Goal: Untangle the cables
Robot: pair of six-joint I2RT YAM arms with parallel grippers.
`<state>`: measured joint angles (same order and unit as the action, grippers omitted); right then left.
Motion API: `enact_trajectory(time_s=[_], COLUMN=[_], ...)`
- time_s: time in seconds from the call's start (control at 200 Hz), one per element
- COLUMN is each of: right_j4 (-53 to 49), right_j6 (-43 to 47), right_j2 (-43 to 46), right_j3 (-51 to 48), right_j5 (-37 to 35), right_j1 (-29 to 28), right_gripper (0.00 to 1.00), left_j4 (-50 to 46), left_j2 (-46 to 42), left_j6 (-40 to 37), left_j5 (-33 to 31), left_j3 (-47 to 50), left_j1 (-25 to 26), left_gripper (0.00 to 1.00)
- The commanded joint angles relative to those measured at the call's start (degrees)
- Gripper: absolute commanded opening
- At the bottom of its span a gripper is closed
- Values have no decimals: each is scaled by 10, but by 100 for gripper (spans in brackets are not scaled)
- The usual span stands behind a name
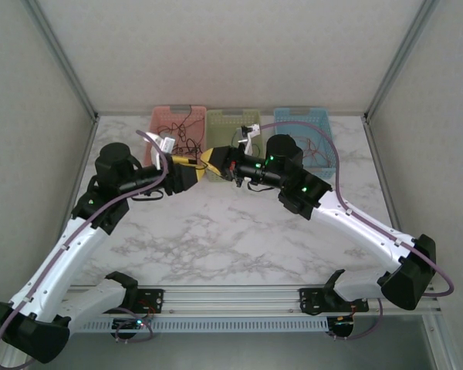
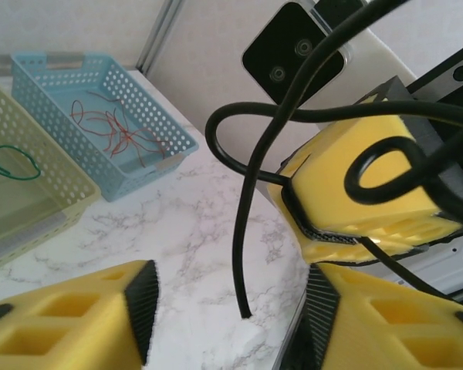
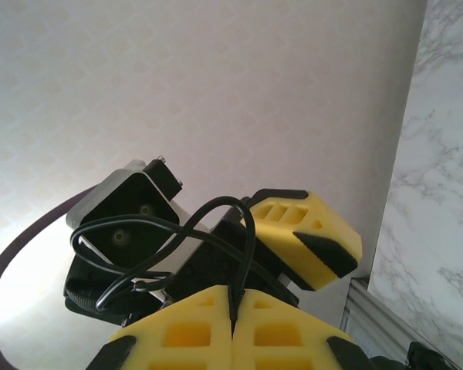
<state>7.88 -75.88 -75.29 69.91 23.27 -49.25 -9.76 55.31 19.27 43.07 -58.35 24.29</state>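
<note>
Well, at the back of the table (image 1: 231,231), the pink basket (image 1: 177,111) stands leftmost, with dark cables (image 1: 185,132) in it. In front of it, the left gripper (image 2: 230,316) has its yellow fingers well apart and grips nothing. The loose end of the black cable (image 2: 238,231) hangs down between them and touches neither finger. Just to the right, the right gripper (image 3: 233,308) is pressed fully together and pinches this black cable, which makes loops above it. Further right, the green basket (image 2: 38,179) holds a green cable (image 2: 15,163), and the blue basket (image 2: 143,176) holds red cables (image 2: 112,127).
</note>
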Motion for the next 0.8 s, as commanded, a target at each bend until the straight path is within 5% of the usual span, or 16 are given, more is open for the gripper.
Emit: enact_trajectory(time_s=[0.0,0.29,0.606,0.796], right_j4=[25,27,-97,-260], right_j6=[-5,-4,122,319], right_j2=[-6,-4,45,73], right_j3=[-5,-15,20,90], right_j5=[20,17,-34,-130], right_j1=[2,1,36,62], right_gripper=[0,0,0,0], left_j4=[30,11,-61,-112], left_j2=[3,-3,-37,-87], left_j6=[5,2,-13,-18], left_j5=[14,7,-44,-43], left_j3=[-14,-14,-11,-1], left_j1=[6,6,6,6], left_gripper=[47,0,0,0])
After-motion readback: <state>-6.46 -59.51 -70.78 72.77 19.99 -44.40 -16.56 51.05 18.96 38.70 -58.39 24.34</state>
